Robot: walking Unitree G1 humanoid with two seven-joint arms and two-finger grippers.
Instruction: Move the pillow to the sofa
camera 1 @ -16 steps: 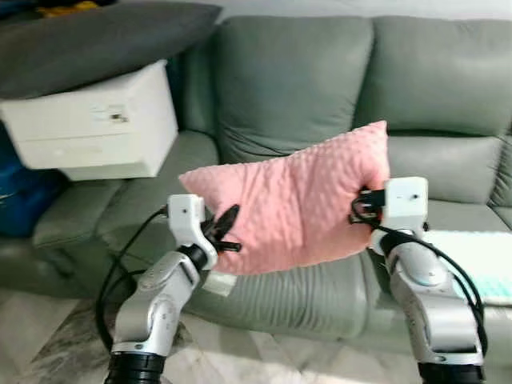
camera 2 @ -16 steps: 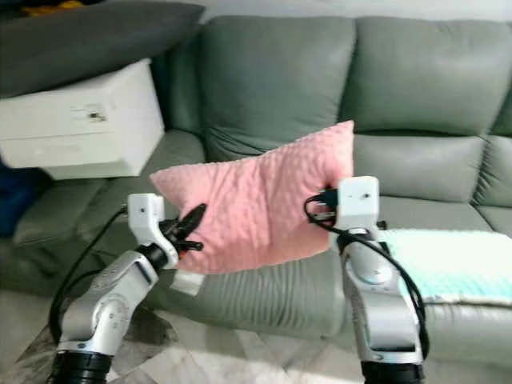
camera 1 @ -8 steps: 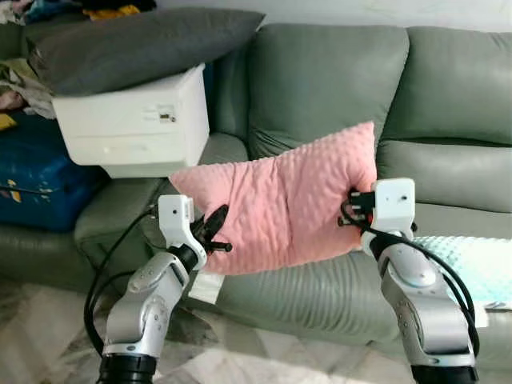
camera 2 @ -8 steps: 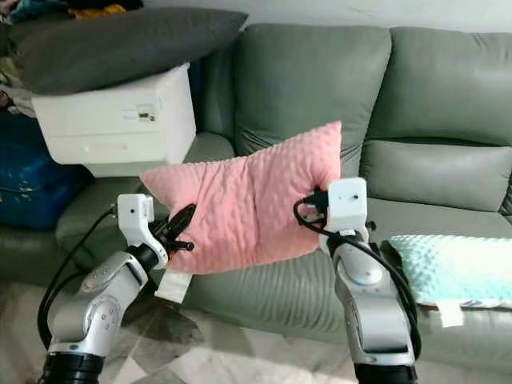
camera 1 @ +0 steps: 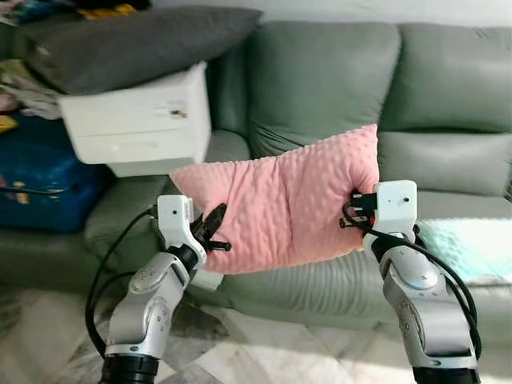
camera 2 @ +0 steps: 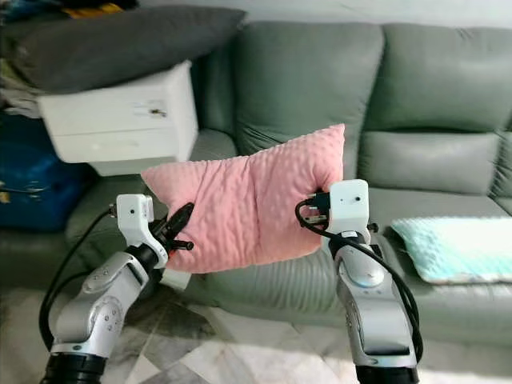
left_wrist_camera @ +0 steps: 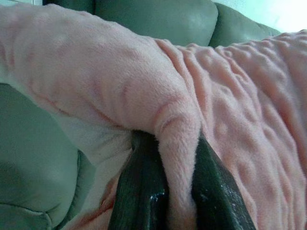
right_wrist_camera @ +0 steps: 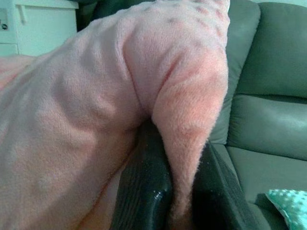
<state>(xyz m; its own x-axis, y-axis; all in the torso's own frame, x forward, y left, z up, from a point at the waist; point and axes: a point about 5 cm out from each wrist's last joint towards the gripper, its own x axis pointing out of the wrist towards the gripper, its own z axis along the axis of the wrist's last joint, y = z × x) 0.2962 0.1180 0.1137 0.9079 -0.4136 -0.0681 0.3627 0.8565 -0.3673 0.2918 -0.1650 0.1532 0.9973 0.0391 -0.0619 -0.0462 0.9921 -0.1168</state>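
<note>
I hold a pink dotted pillow up in the air in front of the grey-green sofa, just over the front edge of its seat. My left gripper is shut on the pillow's left end, a fold of pink fabric pinched between its black fingers. My right gripper is shut on the pillow's right end, with fabric squeezed between its fingers.
A white box sits on the sofa's left seat with a dark grey cushion on top. A blue case stands at the far left. A mint dotted cloth lies on the right seat. Marble floor lies below.
The whole picture has shifted slightly, so the camera has moved. Both grippers still hold the pillow at about the same height before the sofa.
</note>
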